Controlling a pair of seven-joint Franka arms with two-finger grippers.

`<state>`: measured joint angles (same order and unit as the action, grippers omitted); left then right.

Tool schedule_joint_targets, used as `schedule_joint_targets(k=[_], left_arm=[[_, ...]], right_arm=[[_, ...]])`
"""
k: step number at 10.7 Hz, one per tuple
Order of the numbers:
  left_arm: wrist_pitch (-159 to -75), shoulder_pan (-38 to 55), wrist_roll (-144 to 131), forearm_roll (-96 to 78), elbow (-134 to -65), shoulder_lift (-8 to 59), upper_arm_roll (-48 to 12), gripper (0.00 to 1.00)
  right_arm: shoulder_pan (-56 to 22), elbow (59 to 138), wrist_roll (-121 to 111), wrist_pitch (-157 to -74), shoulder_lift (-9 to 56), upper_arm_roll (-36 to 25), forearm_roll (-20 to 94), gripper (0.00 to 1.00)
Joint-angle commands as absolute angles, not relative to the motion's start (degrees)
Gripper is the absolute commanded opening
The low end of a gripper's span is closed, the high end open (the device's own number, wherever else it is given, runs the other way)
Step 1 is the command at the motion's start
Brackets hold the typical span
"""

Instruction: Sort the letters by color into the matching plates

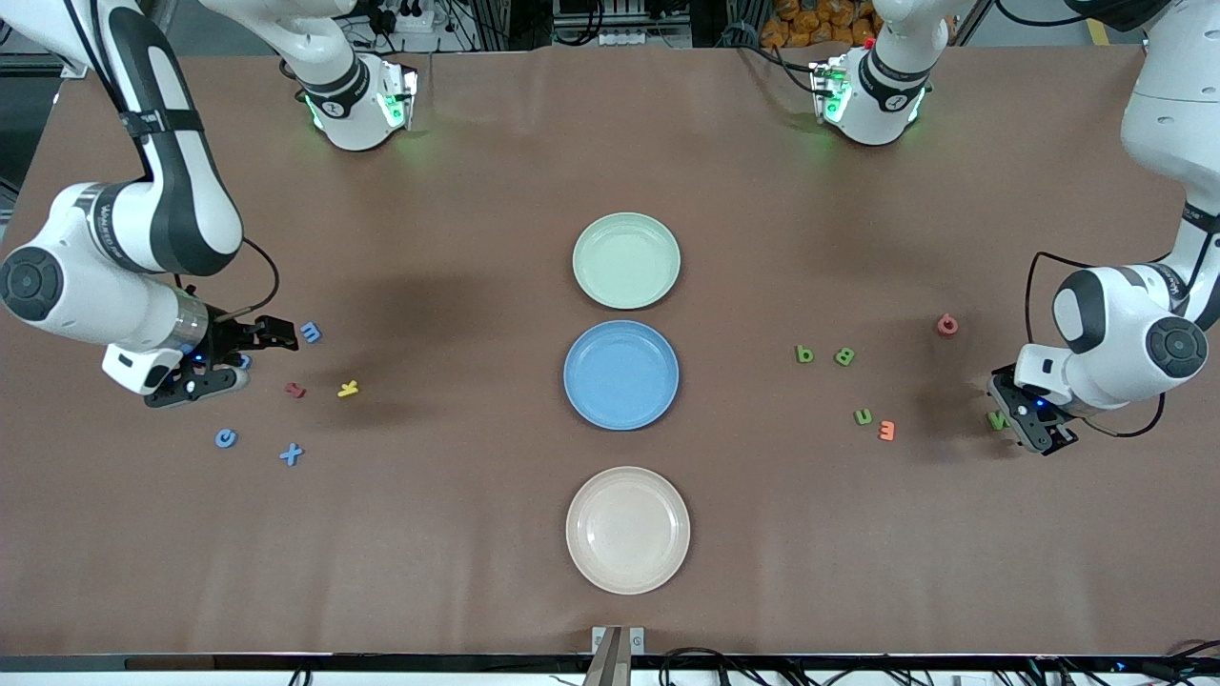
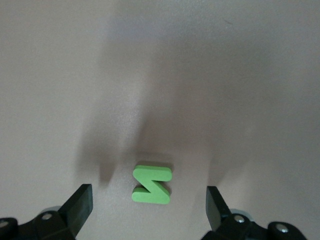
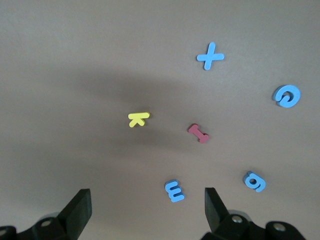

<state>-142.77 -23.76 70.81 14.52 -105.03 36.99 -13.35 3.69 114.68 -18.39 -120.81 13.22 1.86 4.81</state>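
Three plates sit in a line down the middle of the table (image 1: 477,191): the mint green plate (image 1: 626,260) farthest from the front camera, the blue plate (image 1: 620,374) just nearer, and the beige-pink plate (image 1: 627,530) nearest of all, each one bare; over at the left arm's end, the left claw (image 2: 149,202) hangs low with its fingers spread wide, released, and a green zigzag letter (image 2: 152,184) lies flat on the table right between them, untouched; in the front view three more green letters rest well apart from the plates, a green b (image 1: 804,354) beside a green B (image 1: 844,356), and a green u (image 1: 863,415) nearer the camera, with an orange letter (image 1: 886,431) just beside it and a red letter (image 1: 946,325) farther off; at the right arm's end, the right claw (image 3: 147,207) is also released, fingers wide, holding nothing; in its wrist view lie a blue m (image 3: 174,190), a blue a (image 3: 254,181), a blue e (image 3: 287,96) and a blue x (image 3: 210,55), with a yellow letter (image 3: 138,119) and a dark red letter (image 3: 198,133) among them; every letter lies on the table, none in a plate.
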Motion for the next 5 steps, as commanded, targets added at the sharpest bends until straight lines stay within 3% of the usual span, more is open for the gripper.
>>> schedule_joint_targets(k=[1,5], left_arm=[[-142.91,-23.47,71.63,16.35,-103.27,38.58,-13.18,0.98],[-142.91,-23.55,71.54,16.35,-103.10,38.94,-13.18,0.90]], right_arm=[[6.68,123.21,-21.79,-126.64,9.49,4.83,5.27,1.00],[6.85,127.95,-26.61,-132.96,9.93,5.01,5.01,1.00]])
